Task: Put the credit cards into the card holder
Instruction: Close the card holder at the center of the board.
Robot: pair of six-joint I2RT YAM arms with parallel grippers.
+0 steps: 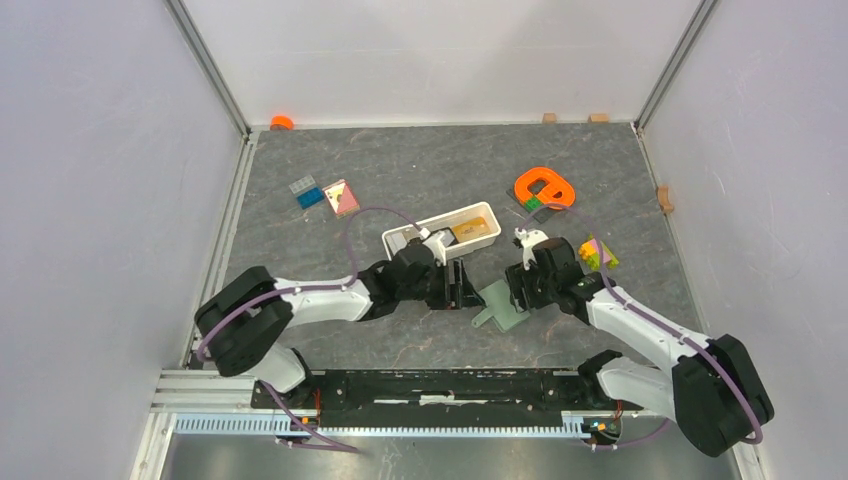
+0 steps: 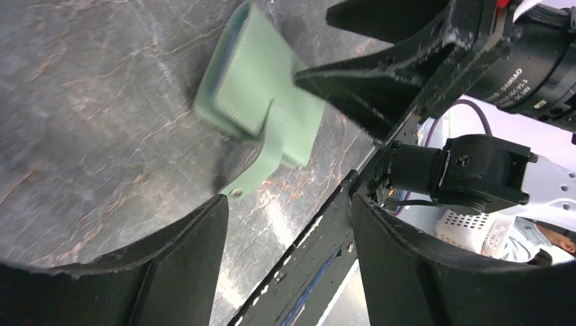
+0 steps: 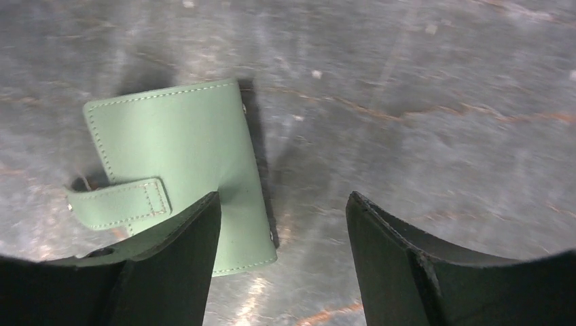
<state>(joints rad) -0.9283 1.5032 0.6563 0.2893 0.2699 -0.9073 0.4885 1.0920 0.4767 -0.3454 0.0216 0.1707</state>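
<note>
Since left gripper and right gripper are both spread and empty, I'd pin the wallet under the right one, then lift the strap.

The dark grey, marbled table carried the sage-green card holder near its middle, lying flat and folded, its strap tab loose and pointing to the near left. Just beyond it to the left, a long white tray sat at a slant. Farther right lay an orange loop-shaped piece, and nearer than that a small cluster of coloured bricks. On the far left were blue and grey bricks just beside a pink and yellow flat piece. A small orange object sat in the far left corner, and two small tan blocks along the far edge
</note>
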